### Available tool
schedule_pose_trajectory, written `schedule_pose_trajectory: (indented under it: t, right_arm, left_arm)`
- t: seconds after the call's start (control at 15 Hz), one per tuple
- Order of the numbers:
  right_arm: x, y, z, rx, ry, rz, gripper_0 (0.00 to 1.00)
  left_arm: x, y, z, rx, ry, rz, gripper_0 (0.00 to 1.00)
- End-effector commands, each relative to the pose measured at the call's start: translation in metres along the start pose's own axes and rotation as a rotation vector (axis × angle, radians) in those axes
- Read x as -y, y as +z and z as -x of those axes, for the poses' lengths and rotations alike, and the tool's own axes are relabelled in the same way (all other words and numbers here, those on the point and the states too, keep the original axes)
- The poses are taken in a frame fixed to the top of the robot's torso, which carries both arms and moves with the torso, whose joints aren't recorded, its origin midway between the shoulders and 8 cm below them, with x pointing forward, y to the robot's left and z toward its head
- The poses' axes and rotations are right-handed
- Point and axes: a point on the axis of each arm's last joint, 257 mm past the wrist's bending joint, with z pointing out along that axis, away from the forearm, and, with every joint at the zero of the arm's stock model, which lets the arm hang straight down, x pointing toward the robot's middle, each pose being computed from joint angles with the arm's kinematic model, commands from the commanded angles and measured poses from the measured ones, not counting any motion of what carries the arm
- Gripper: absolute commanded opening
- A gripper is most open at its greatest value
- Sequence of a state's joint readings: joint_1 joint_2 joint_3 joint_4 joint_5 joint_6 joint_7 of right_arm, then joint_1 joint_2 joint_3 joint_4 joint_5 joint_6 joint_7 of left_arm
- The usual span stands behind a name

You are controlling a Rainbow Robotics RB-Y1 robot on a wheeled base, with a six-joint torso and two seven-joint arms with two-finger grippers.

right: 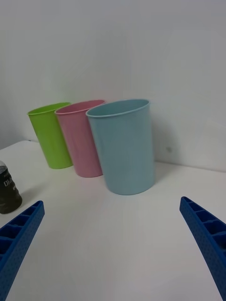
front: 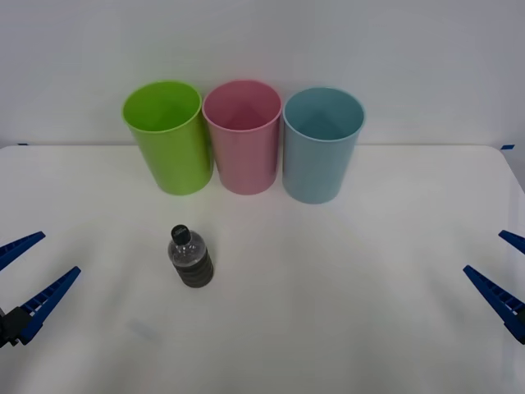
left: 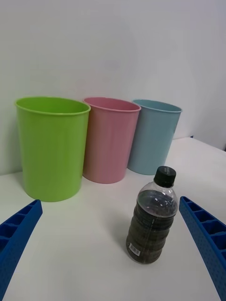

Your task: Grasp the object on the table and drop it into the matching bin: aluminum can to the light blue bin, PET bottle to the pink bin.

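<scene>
A small clear PET bottle (front: pixel 190 258) (left: pixel 152 217) (right: pixel 7 189) with a black cap and dark label band stands upright on the white table (front: pixel 344 287), left of centre. Behind it, the pink bin (front: pixel 243 135) (left: pixel 111 139) (right: pixel 81 138) stands in the middle of a row, with the light blue bin (front: pixel 321 144) (left: pixel 154 135) (right: pixel 125 146) to its right. My left gripper (front: pixel 23 277) (left: pixel 110 247) is open at the table's left edge, apart from the bottle. At the right edge my right gripper (front: pixel 504 279) (right: pixel 110 247) is open, holding nothing.
A lime green cup (front: pixel 168 135) (left: pixel 52 148) (right: pixel 51 135) stands left of the pink bin, the three touching or nearly so along the table's back edge. A white wall rises behind them. Bare tabletop lies around the bottle.
</scene>
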State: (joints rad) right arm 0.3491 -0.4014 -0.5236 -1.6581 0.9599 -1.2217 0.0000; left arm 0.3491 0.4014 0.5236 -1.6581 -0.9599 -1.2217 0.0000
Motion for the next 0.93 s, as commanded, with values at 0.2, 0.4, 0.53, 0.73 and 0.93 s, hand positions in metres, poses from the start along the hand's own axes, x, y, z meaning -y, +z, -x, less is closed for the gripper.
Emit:
schedule_pose_trajectory:
  t: [0.2, 0.4, 0.53, 0.73, 0.93]
  right_arm:
    - [0.0, 0.0, 0.0, 0.0, 0.0, 0.0, 1.0]
    - [0.0, 0.0, 0.0, 0.0, 0.0, 0.0, 1.0]
    - [0.0, 0.0, 0.0, 0.0, 0.0, 0.0, 1.0]
    - [0.0, 0.0, 0.0, 0.0, 0.0, 0.0, 1.0]
    - [0.0, 0.0, 0.0, 0.0, 0.0, 0.0, 1.0]
  left_arm:
    - [0.003, 0.002, -0.016, -0.024, -0.014, 0.005, 1.0]
    - [0.006, 0.005, -0.016, -0.026, -0.015, -0.006, 1.0]
    - [0.005, 0.003, -0.016, -0.034, -0.009, -0.009, 1.0]
    - [0.003, -0.007, -0.021, -0.069, 0.003, -0.007, 1.0]
    - [0.006, -0.015, -0.036, -0.124, 0.027, -0.008, 1.0]
